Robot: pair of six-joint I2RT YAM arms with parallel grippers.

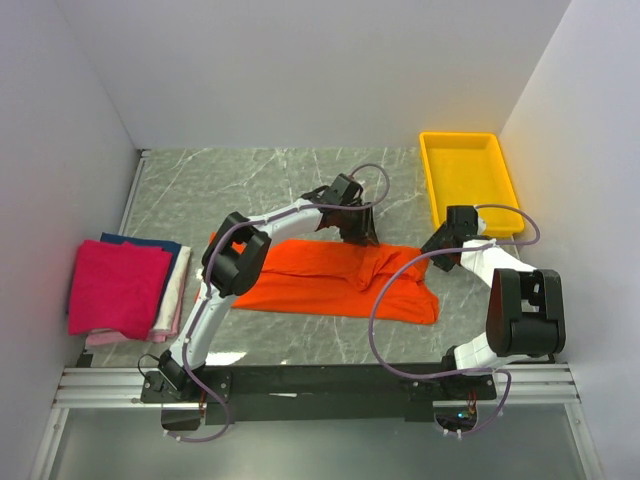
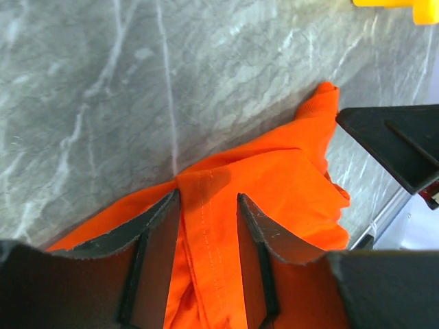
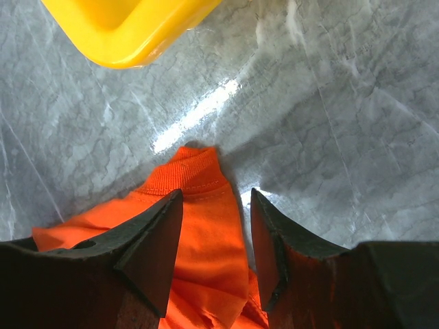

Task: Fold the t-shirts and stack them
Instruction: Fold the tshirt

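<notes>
A bright orange t-shirt (image 1: 340,280) lies partly folded on the marble table. My left gripper (image 1: 358,232) is at the shirt's far edge, low on the cloth. In the left wrist view it (image 2: 208,205) is open, and its jaws straddle a raised stitched hem of the shirt (image 2: 288,178). My right gripper (image 1: 437,243) is at the shirt's far right corner. In the right wrist view it (image 3: 216,199) is open, with the shirt's ribbed collar (image 3: 188,171) between its fingertips. A magenta-pink folded shirt (image 1: 118,288) tops a stack over a dark blue one (image 1: 140,242) and a pale one (image 1: 178,290) at the left.
A yellow plastic tray (image 1: 470,180) stands at the back right, close behind my right gripper, and its corner shows in the right wrist view (image 3: 130,27). White walls enclose the table on three sides. A black rail (image 1: 320,380) runs along the near edge.
</notes>
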